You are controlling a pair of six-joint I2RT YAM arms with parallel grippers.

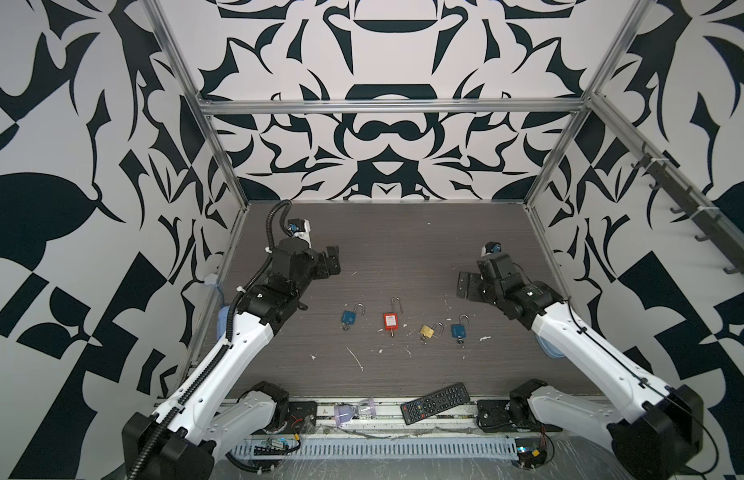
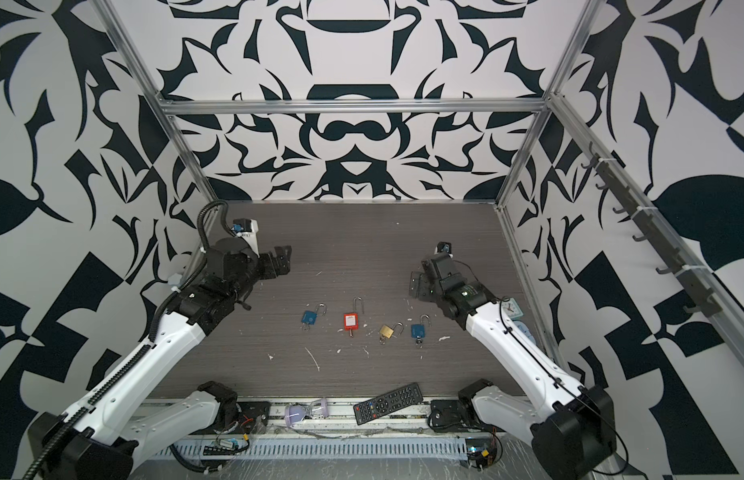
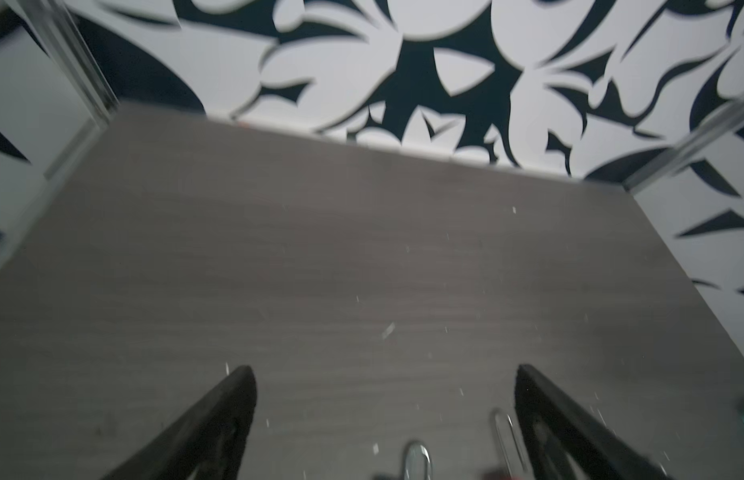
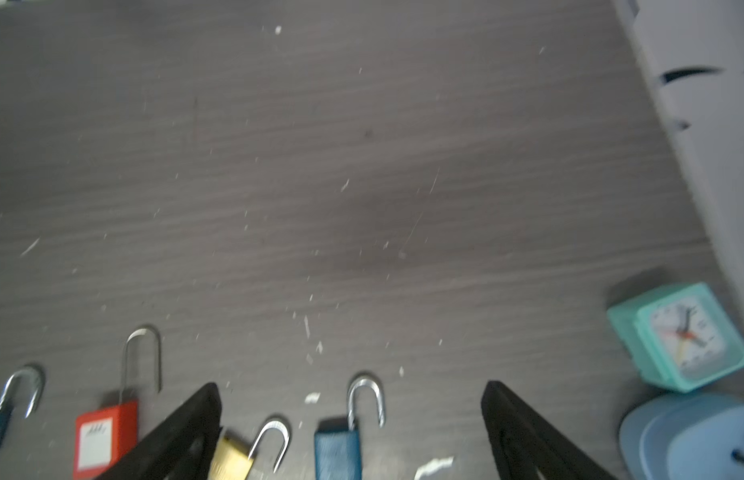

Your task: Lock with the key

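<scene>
Four padlocks in a row mid-table, nearer the front edge: left blue lock [image 1: 348,318], red lock [image 1: 390,321], brass lock [image 1: 427,331], right blue lock [image 1: 458,331]. All flat on the table [image 1: 403,249], apart from one another, shackles pointing to the back wall. Every shackle sprung open, one leg out of the body; plainest in the right wrist view on the red, the brass and the right blue. Seemingly a key [image 1: 391,333] in the bottom of the red lock, and something small under each of the others too; too small to call for certain.

Judged from that: locked so far, none; gripped, none; task at its very start. Left to do: choose a lock, pin the body, press the shackle home, turn the key if needed, perhaps draw it out. Lock meant: not to be told from here.

Left gripper [image 1: 335,262] spread wide and empty, held above the left part of the table, behind and to the left of the row, well apart from the left blue lock. Right gripper [image 1: 461,286] likewise wide and empty, behind and to the right of the row, nearest the right blue lock yet clear of it. In the right wrist view, that lock's shackle seen through the gap between the fingers [image 4: 187,428], on the table below, untouched.

Off to the sides: clock [image 4: 678,336] by the right wall, remote [image 1: 436,403] at the front edge, both out of the way.
</scene>
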